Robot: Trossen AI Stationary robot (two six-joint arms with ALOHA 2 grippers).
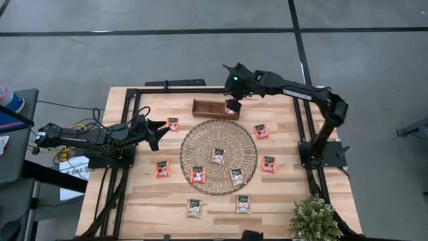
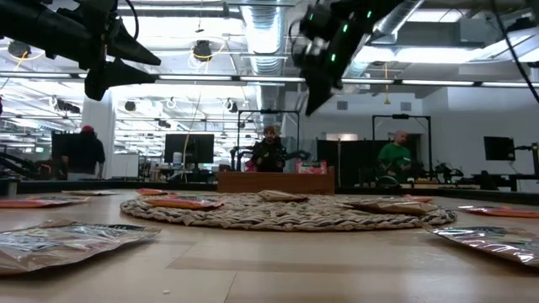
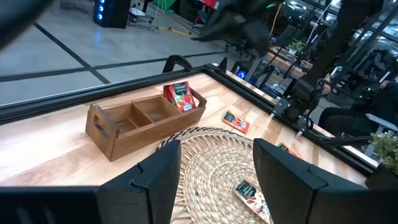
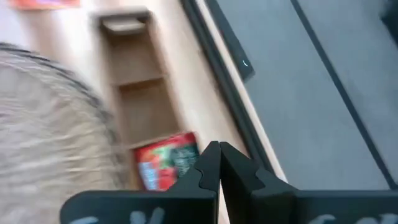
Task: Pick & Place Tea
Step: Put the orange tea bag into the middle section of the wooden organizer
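Right gripper (image 1: pixel 233 102), fingers closed and empty, hangs over tray (image 1: pixel 207 110) holding one red sachet (image 3: pixel 179 98); left gripper (image 1: pixel 159 132) open beside mat (image 1: pixel 194 137).

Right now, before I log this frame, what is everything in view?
mat: one, straw-coloured, woven, table centre
tray: one, brown wood, just beyond the mat
loose tea sachets: six, four red and two pale, around the mat
tea sachets on the mat: three, one red and two pale
tea sachet in the tray: one, red, end compartment
plant: one, green, table corner near the right arm
people: about three, far background
left gripper: open, beside the mat
right gripper: shut, empty, above the tray
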